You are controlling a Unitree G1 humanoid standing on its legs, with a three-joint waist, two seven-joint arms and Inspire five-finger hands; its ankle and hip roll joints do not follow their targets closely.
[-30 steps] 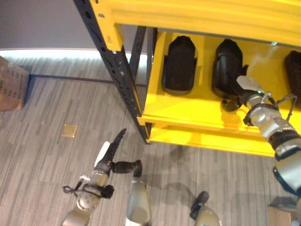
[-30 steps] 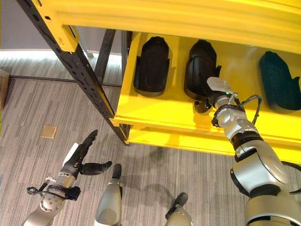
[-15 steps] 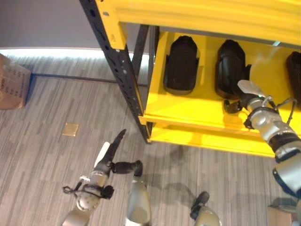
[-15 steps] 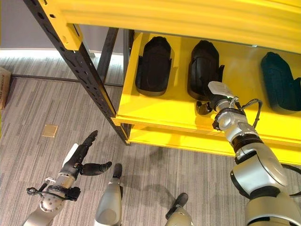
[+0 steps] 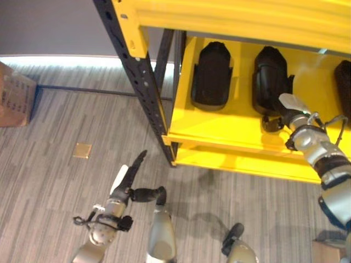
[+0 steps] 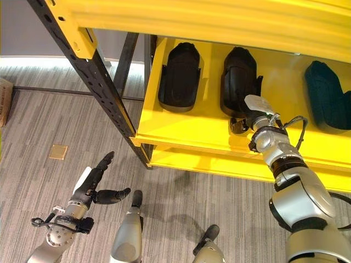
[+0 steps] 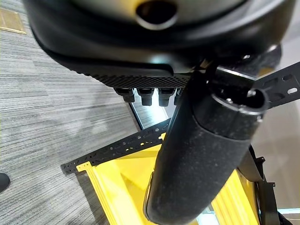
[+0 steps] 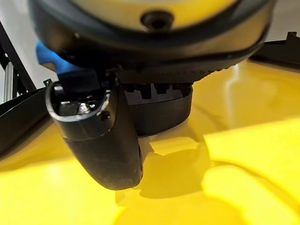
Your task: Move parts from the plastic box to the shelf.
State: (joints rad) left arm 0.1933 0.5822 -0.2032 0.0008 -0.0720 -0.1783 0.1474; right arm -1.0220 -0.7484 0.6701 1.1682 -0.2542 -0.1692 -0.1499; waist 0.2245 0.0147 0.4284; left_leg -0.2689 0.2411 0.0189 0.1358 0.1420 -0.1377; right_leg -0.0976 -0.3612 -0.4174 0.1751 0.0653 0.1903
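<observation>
Black moulded plastic, the middle part [image 6: 238, 80] lies on the yellow shelf [image 6: 186, 129], and my right hand [image 6: 253, 109] is at its near end, at about six o'clock from it; my fingers are hidden against the part, so I cannot tell whether I clasp it or have let go. A second black part [image 6: 180, 76] lies at nine o'clock from the middle one, well apart, and a darker, teal-tinged part [image 6: 327, 102] lies at three o'clock by the edge of view. My left hand [image 5: 130, 178] hangs low over the grey floor [image 5: 55, 181] at seven o'clock from the shelf, fingers straight and thumb out, holding nothing. I judge this to be the placing step: the part is set down and I am still shifting it on the shelf. The next move calls for freeing my fingers without dragging the part, drawing my arm out over the shelf's front edge and going for another part. No writing is readable; a brown carton [image 5: 13, 96] stands on the floor at far nine o'clock, its print illegible.
</observation>
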